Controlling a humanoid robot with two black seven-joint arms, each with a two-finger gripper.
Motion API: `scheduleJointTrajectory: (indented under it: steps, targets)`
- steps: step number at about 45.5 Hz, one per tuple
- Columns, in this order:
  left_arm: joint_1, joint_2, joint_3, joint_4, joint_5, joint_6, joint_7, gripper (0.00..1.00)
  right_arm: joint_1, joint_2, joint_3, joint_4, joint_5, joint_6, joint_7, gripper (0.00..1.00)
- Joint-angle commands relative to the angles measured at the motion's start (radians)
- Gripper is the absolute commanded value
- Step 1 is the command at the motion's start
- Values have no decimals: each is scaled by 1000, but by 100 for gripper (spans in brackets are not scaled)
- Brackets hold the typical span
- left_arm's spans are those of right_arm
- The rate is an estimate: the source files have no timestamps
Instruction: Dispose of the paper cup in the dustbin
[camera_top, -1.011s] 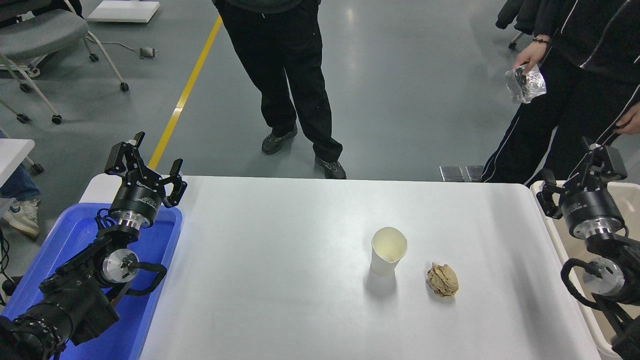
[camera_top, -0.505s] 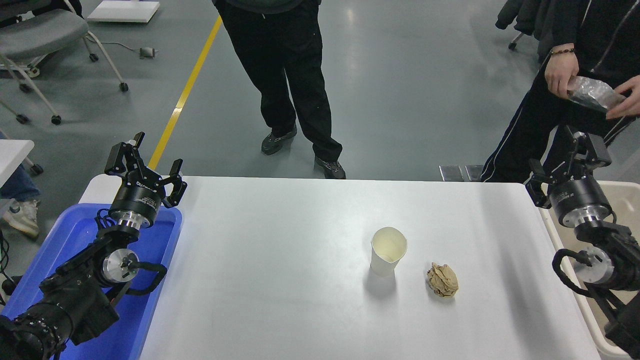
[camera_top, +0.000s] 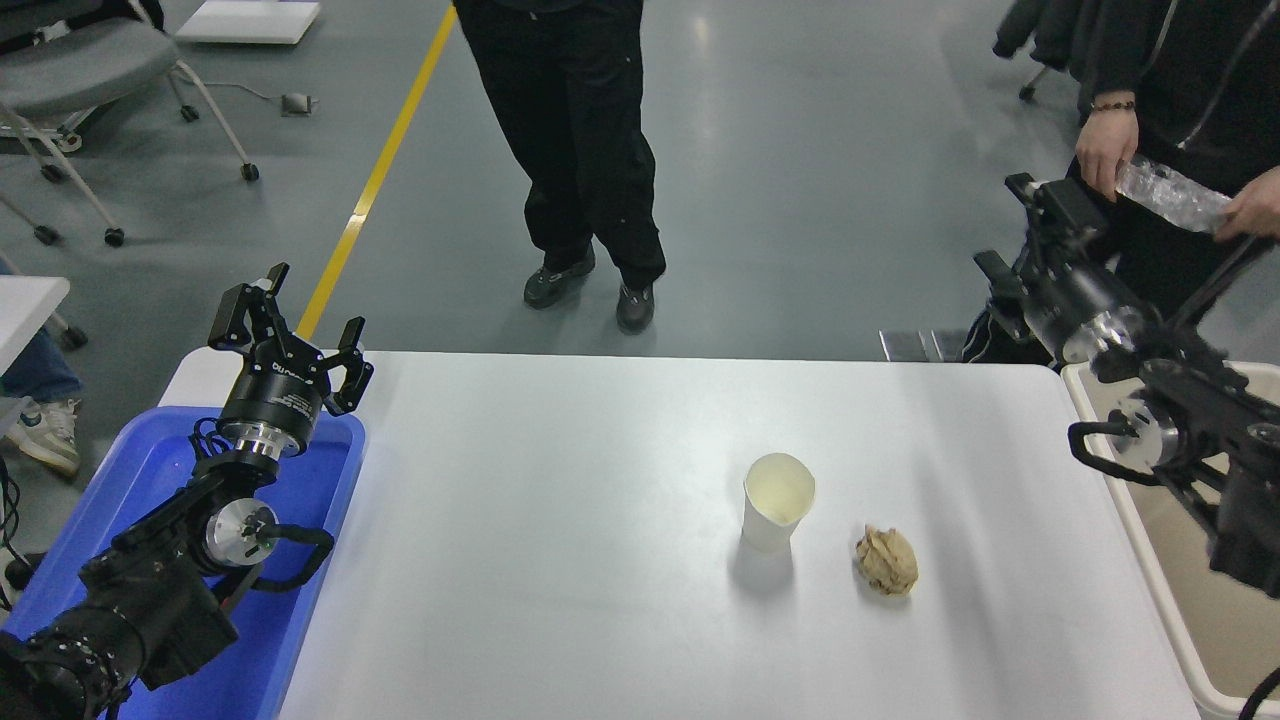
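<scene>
White table (camera_top: 560, 600) before us carries the paper cup (camera_top: 777, 514), upright and holding nothing, with a crumpled brown paper ball (camera_top: 886, 560) just beside it. We see the dustbin (camera_top: 1165, 590) at the right edge, showing its bare beige bottom inside. Our right gripper (camera_top: 1012, 232) hangs spread beyond the table's far corner; our left gripper (camera_top: 287, 328), also spread, sits parked over the blue tray (camera_top: 150, 470).

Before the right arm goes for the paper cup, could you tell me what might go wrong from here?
The paper cup stands upright, empty and light, so a sideways nudge may topple it. The crumpled paper ball lies just to its right, on the side the right gripper would approach from, and could be knocked or grabbed instead. A person's hand holding a plastic bottle is close to that gripper.
</scene>
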Motion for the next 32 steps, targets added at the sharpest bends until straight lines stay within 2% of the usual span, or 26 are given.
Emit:
scheduleJointTrajectory:
  steps: [1, 5, 14, 24, 32]
  targets:
    - [0, 0, 0, 0, 0, 0, 0, 100, 323, 11, -574, 0, -9, 5, -1, 99]
    - [0, 0, 0, 1, 0, 0, 0, 100, 399, 44, -710, 10, -17, 25, -1, 100]
    - [0, 0, 0, 0, 0, 0, 0, 100, 540, 95, -999, 57, -101, 149, 2, 100]
    - [0, 0, 0, 1, 0, 0, 0, 100, 630, 113, -1037, 175, -269, 220, 2, 99]
    - [0, 0, 0, 1, 0, 0, 0, 100, 652, 184, -1105, 191, -290, 237, 2, 100]
